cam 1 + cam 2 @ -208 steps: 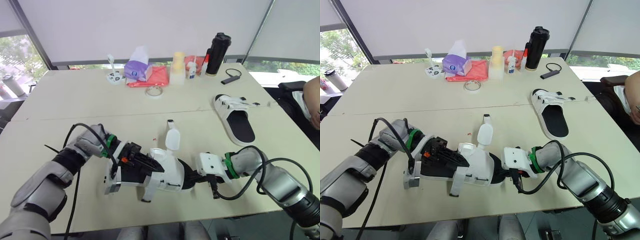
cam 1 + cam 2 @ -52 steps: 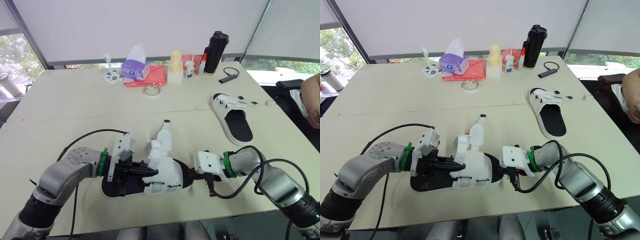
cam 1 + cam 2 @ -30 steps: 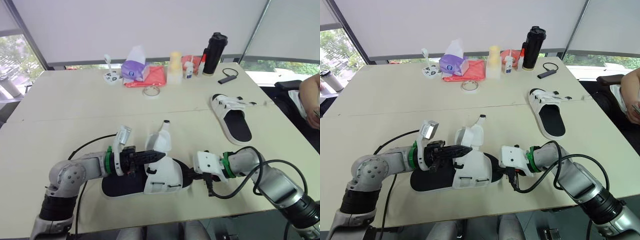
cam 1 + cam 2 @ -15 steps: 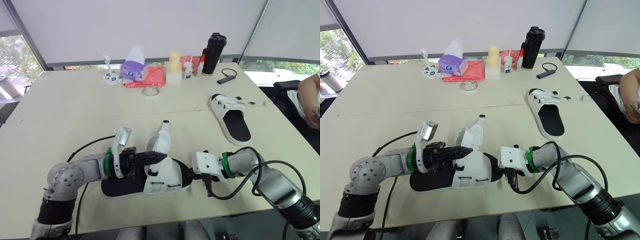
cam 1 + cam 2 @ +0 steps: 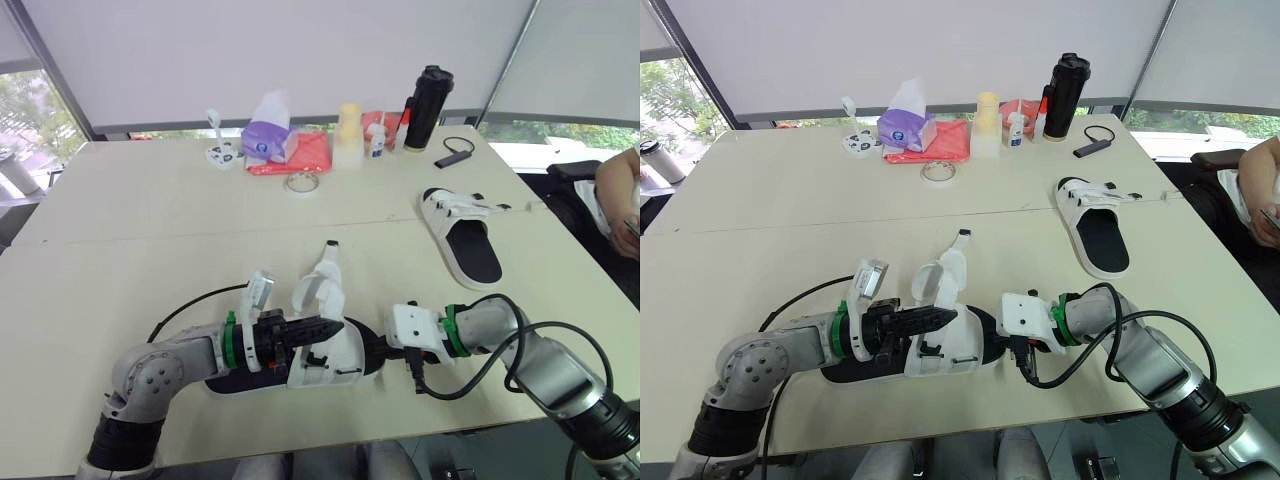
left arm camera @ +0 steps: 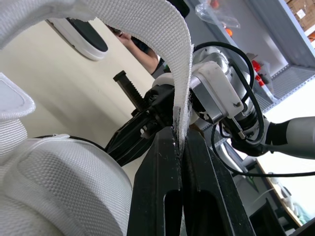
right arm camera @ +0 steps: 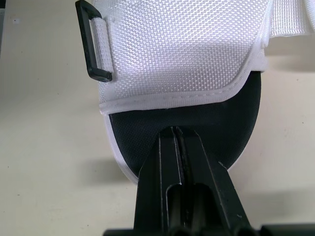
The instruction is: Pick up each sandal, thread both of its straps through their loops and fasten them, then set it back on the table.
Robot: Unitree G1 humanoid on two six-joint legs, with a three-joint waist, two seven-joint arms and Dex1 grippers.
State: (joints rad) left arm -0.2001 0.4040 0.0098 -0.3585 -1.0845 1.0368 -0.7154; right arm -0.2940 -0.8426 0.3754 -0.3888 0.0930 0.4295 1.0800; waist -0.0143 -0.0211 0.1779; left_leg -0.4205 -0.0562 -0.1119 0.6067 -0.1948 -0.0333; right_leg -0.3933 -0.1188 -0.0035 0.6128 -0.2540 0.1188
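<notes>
The near sandal [image 5: 325, 362], white upper on a black sole, lies flat at the table's front. My left gripper [image 5: 320, 327] reaches over its upper and is shut on the edge of one white strap [image 6: 147, 29], which arches up in a loop. The other strap [image 5: 328, 268] stands loose and upright. My right gripper [image 7: 173, 133] is shut on the black sole's end [image 7: 197, 113], beside a black loop [image 7: 93, 44]. A second sandal [image 5: 470, 240] lies flat at the right with its straps loose.
Along the far edge stand a purple tissue pack [image 5: 268, 140], red cloth [image 5: 305, 153], tape roll [image 5: 300, 182], pale cup [image 5: 350, 135], black bottle [image 5: 425, 95] and a small black device [image 5: 452, 157]. A person's arm [image 5: 618, 195] shows at the right edge.
My left gripper has moved right and toward me over the upper, bending the held strap into a tighter loop. The right gripper and the sandal's sole have stayed put.
</notes>
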